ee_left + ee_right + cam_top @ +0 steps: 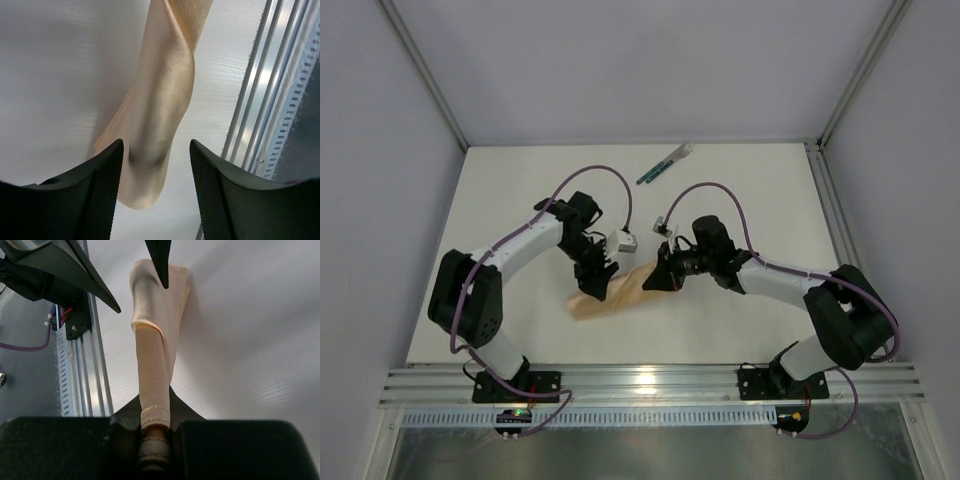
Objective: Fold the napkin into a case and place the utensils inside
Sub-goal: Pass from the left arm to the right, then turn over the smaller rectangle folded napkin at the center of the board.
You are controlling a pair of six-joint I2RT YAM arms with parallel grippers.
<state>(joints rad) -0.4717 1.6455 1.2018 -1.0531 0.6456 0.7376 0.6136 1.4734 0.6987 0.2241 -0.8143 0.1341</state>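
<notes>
1. Near edge: an aluminium rail [650, 378] carries both arm bases. From here the arms reach inward and meet over the middle of the table [510, 200].
2. Task item: the napkin [615, 292] lies on the table just beyond the rail, between the two claws. It is gathered into a narrow band that runs from near-left to far-right. The wrist views show a twist partway along the band, so it does not lie flat.
3. Left side: the left gripper [598, 278] stands over the near-left end of the band with its jaws spread, one of the fingers [97, 187] on each side of the cloth. It clamps nothing. Whether the cloth brushes one pad cannot be told. This straddling pose probably leaves that end free to settle while keeping it within reach.
4. Right side: the right gripper [662, 277] has its jaws pressed together, pinching the far-right end of the napkin. The cloth rises from the table into the jaws. This hold probably anchors the band and controls its tension.
5. Far edge: the utensils [665, 165] lie together, well apart from the napkin. They stay clear of the folding area and are not yet inserted. Folding appears unfinished, and the twist likely needs flattening first.
</notes>
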